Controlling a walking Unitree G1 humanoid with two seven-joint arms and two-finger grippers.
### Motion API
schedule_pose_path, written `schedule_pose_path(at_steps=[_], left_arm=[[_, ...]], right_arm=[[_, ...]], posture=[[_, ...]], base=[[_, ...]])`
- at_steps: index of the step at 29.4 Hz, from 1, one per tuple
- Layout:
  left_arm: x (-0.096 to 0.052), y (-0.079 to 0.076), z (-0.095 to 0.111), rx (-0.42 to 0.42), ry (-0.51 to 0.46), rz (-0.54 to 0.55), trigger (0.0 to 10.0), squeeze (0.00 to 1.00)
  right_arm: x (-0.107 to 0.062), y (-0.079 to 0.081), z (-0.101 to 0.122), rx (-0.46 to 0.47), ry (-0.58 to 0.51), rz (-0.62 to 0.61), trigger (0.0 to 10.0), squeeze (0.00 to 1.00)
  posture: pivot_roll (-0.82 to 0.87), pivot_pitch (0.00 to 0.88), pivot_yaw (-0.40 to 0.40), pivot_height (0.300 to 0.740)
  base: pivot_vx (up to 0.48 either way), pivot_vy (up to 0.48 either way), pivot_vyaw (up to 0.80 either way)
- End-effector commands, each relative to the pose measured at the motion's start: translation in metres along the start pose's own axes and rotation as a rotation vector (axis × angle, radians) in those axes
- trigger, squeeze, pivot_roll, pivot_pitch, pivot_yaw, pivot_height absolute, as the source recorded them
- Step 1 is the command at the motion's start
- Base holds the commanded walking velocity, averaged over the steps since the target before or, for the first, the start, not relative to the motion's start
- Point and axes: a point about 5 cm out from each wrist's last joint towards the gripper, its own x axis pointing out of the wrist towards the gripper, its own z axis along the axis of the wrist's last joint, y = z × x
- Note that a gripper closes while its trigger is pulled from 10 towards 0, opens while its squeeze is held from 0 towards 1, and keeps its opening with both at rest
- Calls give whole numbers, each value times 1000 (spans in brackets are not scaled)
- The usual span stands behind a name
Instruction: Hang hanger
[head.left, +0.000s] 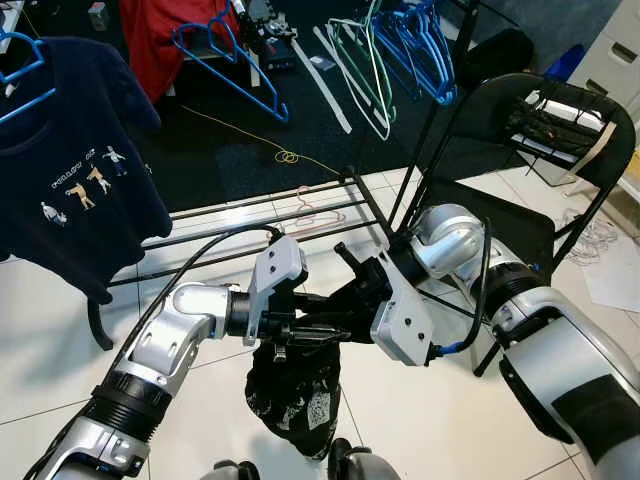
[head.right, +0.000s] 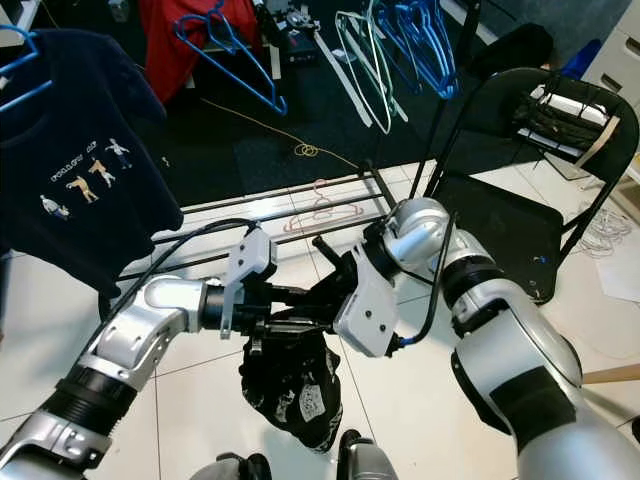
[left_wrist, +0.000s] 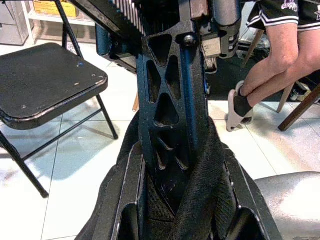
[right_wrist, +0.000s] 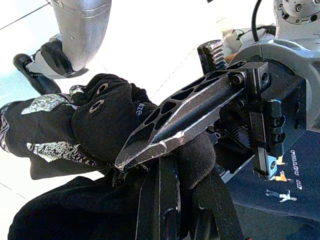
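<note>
A black garment (head.left: 295, 395) with white print hangs in a bunch low in front of me. Both grippers meet at its top. My left gripper (head.left: 308, 336) comes in from the left and is open around the cloth. My right gripper (head.left: 326, 318) reaches in from the right, crossing the left one, and is shut on the cloth. In the right wrist view one left finger (right_wrist: 185, 115) lies across the bunched fabric (right_wrist: 60, 125). Several blue hangers (head.left: 425, 45) hang on a rack at the back. A pink hanger (head.left: 318, 212) lies on the floor by the rack's base.
A navy T-shirt (head.left: 70, 150) on a blue hanger hangs at the left. The rack's black base bars (head.left: 230, 232) cross the floor ahead. A black folding chair (head.left: 500, 225) stands close on the right. A seated person's legs (left_wrist: 280, 55) show in the left wrist view.
</note>
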Motion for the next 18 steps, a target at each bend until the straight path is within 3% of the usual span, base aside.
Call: schedule_pose_path(at_steps=[1,5,7,9,10,11,12,14,15,18], left_arm=[[7,-13,1,2,-30,-92,0,0],[0,-9,-1,1,-5,-37,0,0],[-9,-8,-5,10,56,9,0,0],[-9,-8,-5,10,56,9,0,0],[-15,-8,-6,14,92,29,0,0],[-15,-8,-6,14,92,29,0,0],[-23,-10,-4,19,127,42,0,0],[-23,-10,-4,19,127,42,0,0],[-28,-13,-1,27,151,42,0,0],[-32,-16,5,46,170,31,0,0]], right_arm=[[-13,-5,-3,25,31,-54,0,0],[-14,-3,-5,73,29,-83,0,0],[-13,0,-9,175,9,-141,0,0],[-13,0,-9,175,9,-141,0,0],[-13,3,-11,236,-5,-177,1843,208],[-13,3,-11,236,-5,-177,1843,208],[-12,5,-12,286,-21,-216,5843,1000],[-12,5,-12,286,-21,-216,5843,1000],[-11,7,-13,322,-37,-243,10000,1000],[-13,7,-14,364,-62,-296,10000,1000]], posture=[[-112,218,-66,740],[-112,222,-71,740],[-106,227,-75,740],[-106,227,-75,740],[-102,233,-70,740],[-102,233,-70,740],[-96,238,-62,740],[-96,238,-62,740],[-96,238,-57,740],[-98,246,-55,740]], base=[[0,0,0],[0,0,0],[0,0,0],[0,0,0],[0,0,0],[0,0,0],[0,0,0],[0,0,0],[0,0,0],[0,0,0]])
